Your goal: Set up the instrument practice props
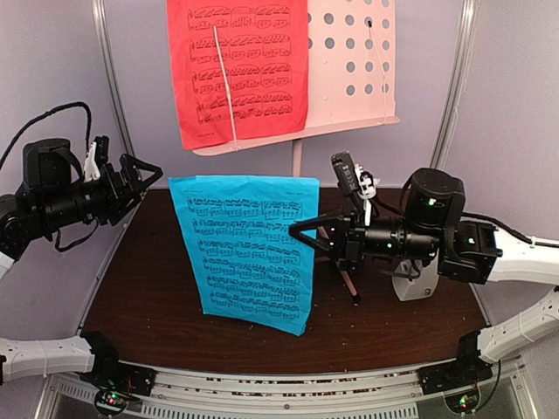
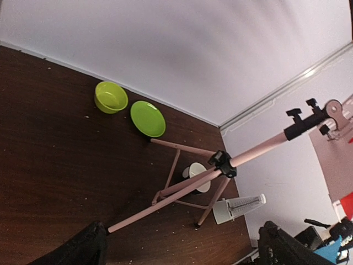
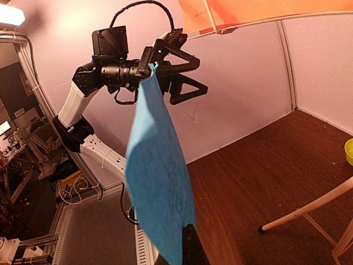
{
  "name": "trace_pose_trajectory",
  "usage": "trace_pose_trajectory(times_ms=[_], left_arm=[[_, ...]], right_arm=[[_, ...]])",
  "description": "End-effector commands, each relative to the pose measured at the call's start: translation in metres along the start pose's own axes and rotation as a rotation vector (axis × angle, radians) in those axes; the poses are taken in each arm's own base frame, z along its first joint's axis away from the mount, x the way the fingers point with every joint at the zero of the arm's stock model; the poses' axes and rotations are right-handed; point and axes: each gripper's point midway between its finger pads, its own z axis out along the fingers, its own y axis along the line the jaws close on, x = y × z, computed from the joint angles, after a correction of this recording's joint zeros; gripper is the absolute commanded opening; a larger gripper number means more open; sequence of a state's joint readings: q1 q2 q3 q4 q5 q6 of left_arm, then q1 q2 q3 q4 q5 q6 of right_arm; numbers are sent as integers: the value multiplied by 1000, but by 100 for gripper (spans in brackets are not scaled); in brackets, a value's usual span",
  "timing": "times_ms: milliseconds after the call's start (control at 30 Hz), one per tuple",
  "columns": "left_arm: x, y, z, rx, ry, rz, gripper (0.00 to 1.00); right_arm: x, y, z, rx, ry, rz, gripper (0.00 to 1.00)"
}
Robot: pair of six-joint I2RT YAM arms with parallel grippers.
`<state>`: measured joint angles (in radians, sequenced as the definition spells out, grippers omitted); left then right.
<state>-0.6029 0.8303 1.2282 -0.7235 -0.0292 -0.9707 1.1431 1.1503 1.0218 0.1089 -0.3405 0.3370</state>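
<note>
The pale pink music stand (image 1: 349, 52) stands at the back. Its tripod legs (image 2: 182, 187) show in the left wrist view. A red music sheet (image 1: 240, 70) rests on the left half of its desk under a wire. My right gripper (image 1: 302, 231) is shut on the right edge of the blue music sheet (image 1: 249, 253) and holds it upright above the table. The right wrist view shows the blue sheet (image 3: 157, 171) pinched at my gripper (image 3: 179, 245). My left gripper (image 1: 147, 186) is open and empty, just left of the sheet's top corner. The metronome (image 2: 240, 207) stands by the stand's legs.
A green bowl (image 2: 110, 97) and a green plate (image 2: 148, 118) lie at the far side of the brown table (image 2: 55, 165). A white bowl with a black base (image 2: 194, 172) sits between the tripod legs. Walls close in on the table's sides.
</note>
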Motion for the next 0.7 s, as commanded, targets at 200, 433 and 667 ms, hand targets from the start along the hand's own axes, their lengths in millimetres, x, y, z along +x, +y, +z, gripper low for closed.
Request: trace_pose_trajectory(times_ms=[200, 433, 667], left_arm=[[11, -49, 6, 254, 86, 149, 96], [14, -50, 3, 287, 77, 148, 93], [21, -66, -2, 397, 95, 189, 92]], right_arm=[[1, 5, -20, -33, 7, 19, 0], [-4, 7, -31, -53, -15, 73, 0], [-13, 12, -44, -94, -32, 147, 0]])
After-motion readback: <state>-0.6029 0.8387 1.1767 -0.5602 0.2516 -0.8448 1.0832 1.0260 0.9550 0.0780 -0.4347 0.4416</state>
